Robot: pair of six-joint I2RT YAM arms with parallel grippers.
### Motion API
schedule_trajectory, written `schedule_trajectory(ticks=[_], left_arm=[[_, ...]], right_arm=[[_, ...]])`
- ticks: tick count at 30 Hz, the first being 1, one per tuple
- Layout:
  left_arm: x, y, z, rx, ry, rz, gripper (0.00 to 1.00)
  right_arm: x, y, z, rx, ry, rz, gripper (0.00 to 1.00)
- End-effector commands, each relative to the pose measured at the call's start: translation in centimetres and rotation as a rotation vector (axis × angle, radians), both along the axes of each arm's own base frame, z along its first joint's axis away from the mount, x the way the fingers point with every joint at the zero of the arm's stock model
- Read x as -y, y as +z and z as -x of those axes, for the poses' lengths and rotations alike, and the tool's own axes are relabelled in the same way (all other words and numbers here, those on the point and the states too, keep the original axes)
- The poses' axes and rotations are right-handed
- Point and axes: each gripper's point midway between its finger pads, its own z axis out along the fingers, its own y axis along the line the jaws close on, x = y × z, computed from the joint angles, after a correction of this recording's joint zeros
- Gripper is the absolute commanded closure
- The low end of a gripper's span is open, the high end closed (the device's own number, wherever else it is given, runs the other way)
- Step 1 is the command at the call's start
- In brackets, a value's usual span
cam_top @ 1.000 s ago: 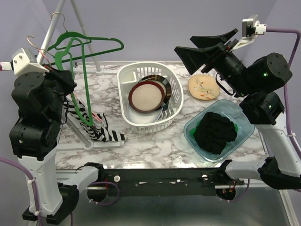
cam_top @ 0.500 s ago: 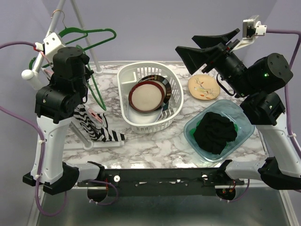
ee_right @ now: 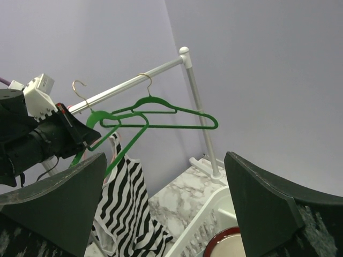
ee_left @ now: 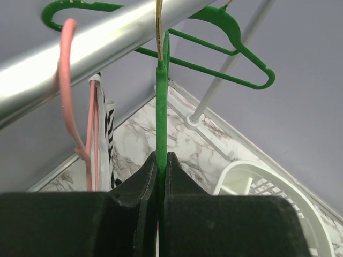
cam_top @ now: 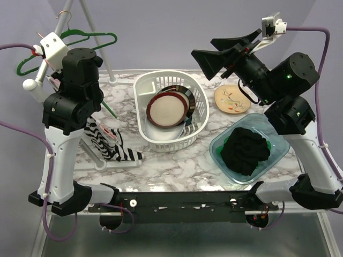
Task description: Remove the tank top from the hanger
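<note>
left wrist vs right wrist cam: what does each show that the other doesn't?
Left wrist only: a close-up of the left gripper shut on the bar of a green hanger. Right wrist only: the open right gripper, and the edge of a red-rimmed bowl. Both: the rail, the striped tank top hanging down, a second green hanger, the white basket.

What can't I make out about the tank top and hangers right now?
- Top external: the left arm hides the striped tank top's straps.
- Left wrist: the left gripper, shut on a green hanger, blocks the top's lower part.
- Right wrist: the bottom edge cuts off its hem.
</note>
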Motion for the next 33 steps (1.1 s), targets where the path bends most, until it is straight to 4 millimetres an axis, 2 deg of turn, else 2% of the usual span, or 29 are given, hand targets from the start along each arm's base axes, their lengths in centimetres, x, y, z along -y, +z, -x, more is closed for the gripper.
schedule_trajectory(ticks=[1,6,10,12,15,23,29,31,33], left_arm=[[-0.5,-0.3,-0.9,0.006,0.058,-0.042,1.0],[0.1,-1.9,-2.1,-0.027,0.048,-0.055,1.0],[0.5,-2.4,-2.8,-0.038,0.029,-0.063,1.0],[0.9,-2.6,-3.3,-0.044,0.013,-0.064,0.94],[1.0,-3.0,-3.7,-0.057,0.017,-0.067,1.0],[0.0,-2.5,-3.6,-0.041,0.097,-0.085,1.0],[-0.8,-0.5,-3.0,-0.003,0.141,-0.097,1.0],[-0.9,-0.6,-3.1,-0.009,0.152,-0.107,1.0],[-0.9,-1.7,-3.4,-0.042,0.164,-0.119,1.0]], right_arm=[[-0.1,0.8,0.7,-0.007,0.027,-0.021,0.01],[0.0,0.4,0.8,-0.015,0.033,-0.032,0.01],[0.1,-0.1,0.8,-0.027,0.028,-0.02,0.01],[0.1,-0.2,0.8,-0.031,0.027,-0.014,0.01],[0.5,-0.4,1.1,-0.027,0.019,-0.006,0.01],[2.5,-0.6,2.0,0.006,-0.029,-0.009,0.01],[3.2,-0.5,2.4,0.028,-0.043,-0.007,0.0],[3.3,-0.4,2.5,0.03,-0.043,-0.009,0.0],[3.3,-0.5,2.6,0.03,-0.043,-0.009,0.0]])
